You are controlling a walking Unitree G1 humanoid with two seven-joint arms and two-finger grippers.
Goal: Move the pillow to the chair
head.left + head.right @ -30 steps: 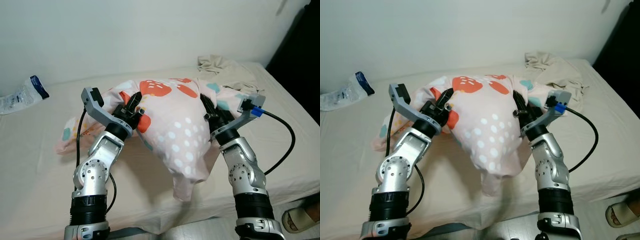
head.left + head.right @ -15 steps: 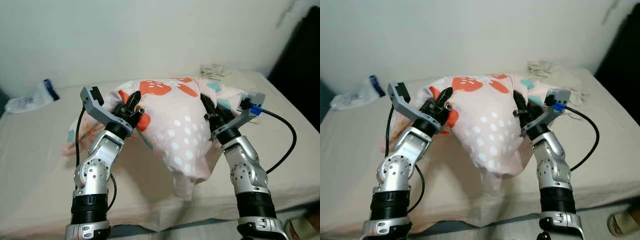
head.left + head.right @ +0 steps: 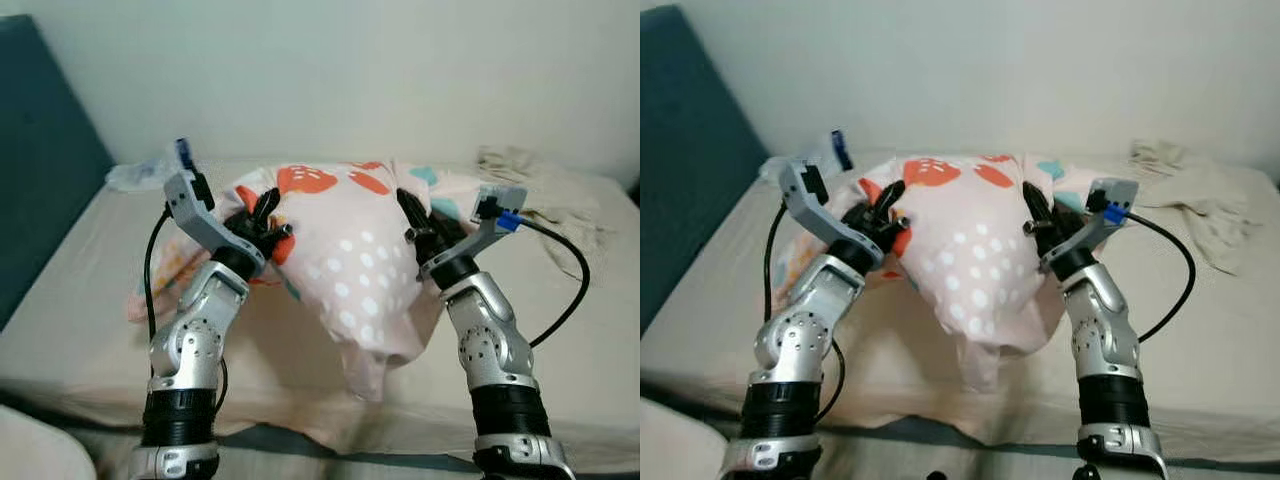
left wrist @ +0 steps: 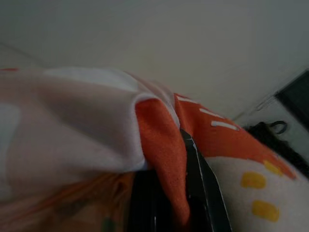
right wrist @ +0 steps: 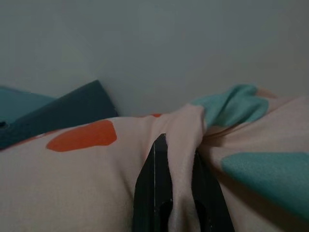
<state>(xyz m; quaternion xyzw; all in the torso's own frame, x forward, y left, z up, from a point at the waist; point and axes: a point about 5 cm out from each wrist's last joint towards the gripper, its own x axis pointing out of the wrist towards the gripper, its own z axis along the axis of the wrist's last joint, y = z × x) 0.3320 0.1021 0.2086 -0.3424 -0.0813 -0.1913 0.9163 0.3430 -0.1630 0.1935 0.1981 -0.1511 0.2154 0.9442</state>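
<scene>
Beige bed (image 3: 90,300), white wall (image 3: 330,70), teal headboard (image 3: 40,190)

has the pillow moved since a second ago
Yes. The pillow sits the same between left gripper and right gripper; it was carried along with them.

Head stereo pair looks forward and down over both arms at the bed (image 3: 90,300). Wrist cameras sit close, facing along pinched pillow (image 4: 164,145) fabric.

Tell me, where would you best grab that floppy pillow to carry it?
By a bunched fold of cover near each upper end, one pincer from each side, probably. The pillow is wide and limp, sagging in the middle, so two spread pinches share it. The left pincer and right pincer each hold such a fold.
</scene>
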